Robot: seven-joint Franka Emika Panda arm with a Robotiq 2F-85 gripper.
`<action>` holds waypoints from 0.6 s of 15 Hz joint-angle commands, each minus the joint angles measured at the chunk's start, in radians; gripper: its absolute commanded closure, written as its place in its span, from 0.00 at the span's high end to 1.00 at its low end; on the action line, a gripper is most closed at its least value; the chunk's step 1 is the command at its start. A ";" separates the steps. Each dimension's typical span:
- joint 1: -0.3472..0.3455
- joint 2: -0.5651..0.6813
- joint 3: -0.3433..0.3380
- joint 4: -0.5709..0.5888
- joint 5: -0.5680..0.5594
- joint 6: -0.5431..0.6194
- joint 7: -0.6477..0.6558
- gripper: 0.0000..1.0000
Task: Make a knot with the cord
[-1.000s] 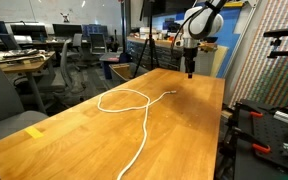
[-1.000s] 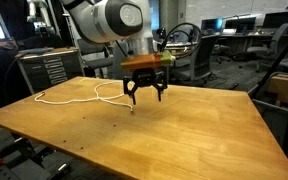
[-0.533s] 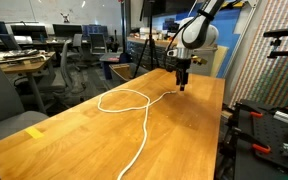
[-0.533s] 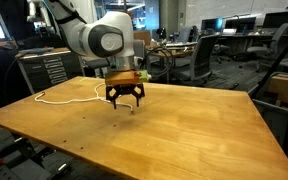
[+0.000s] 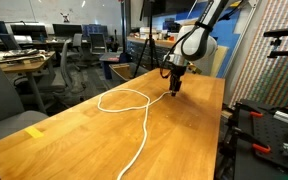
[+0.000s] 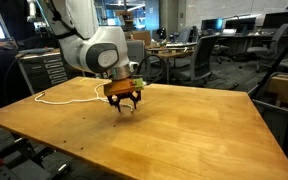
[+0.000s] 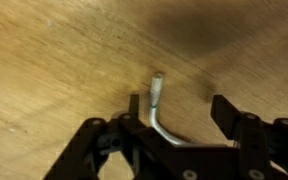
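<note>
In the wrist view, the gripper (image 7: 179,110) enters from 6 o'clock, its jaws standing fairly wide over the wooden table (image 7: 44,50). Between them lies the free end of the cord (image 7: 156,100). Its tip points to 12 o'clock, and the rest bends away toward 4 o'clock under the gripper. The cord lies just beside one of the fingers (image 7: 134,108); we cannot tell whether they touch, and nothing is clamped.

In an exterior view, the cord (image 5: 144,133) starts at the table's near edge at 6 o'clock and runs up into a loose loop at mid-table. From there it reaches toward 1 o'clock, where the gripper (image 5: 174,88) stands low over its end. A yellow tape piece (image 5: 34,131) lies at 9 o'clock. Office chairs (image 6: 199,62) stand beyond the table.
</note>
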 commanded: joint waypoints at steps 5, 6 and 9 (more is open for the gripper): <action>0.063 0.021 -0.096 0.029 -0.147 0.041 0.124 0.33; 0.072 0.021 -0.111 0.031 -0.166 0.039 0.138 0.32; 0.086 0.022 -0.144 0.040 -0.205 0.026 0.171 0.35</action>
